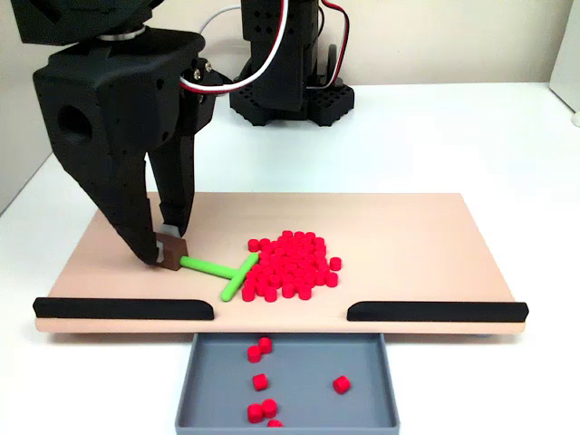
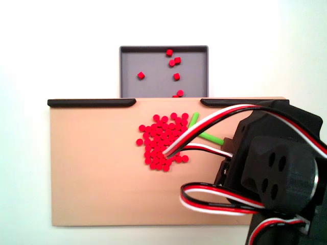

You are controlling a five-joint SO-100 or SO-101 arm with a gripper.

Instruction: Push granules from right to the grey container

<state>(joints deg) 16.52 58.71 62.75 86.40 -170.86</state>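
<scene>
Granules (image 2: 162,140) partly behind wires (image 2: 204,127), end effector (image 1: 165,249) tips unclear

Small bright red plastic granules (image 1: 290,265), smooth, slight sheen. Shallow grey plastic tray (image 1: 381,390), matt, smooth floor. Flat tan board (image 1: 408,236), matt, even surface, looks like wood or fibreboard; cannot tell which. Black edge strips (image 1: 122,308), matt plastic look. Bright green T-shaped plastic pusher (image 1: 222,272), smooth. Black arm gripper (image 1: 165,249), matt printed-plastic look, faintly textured. Glossy red, white, black insulated wires (image 2: 214,120). White tabletop (image 1: 435,136), smooth.
</scene>
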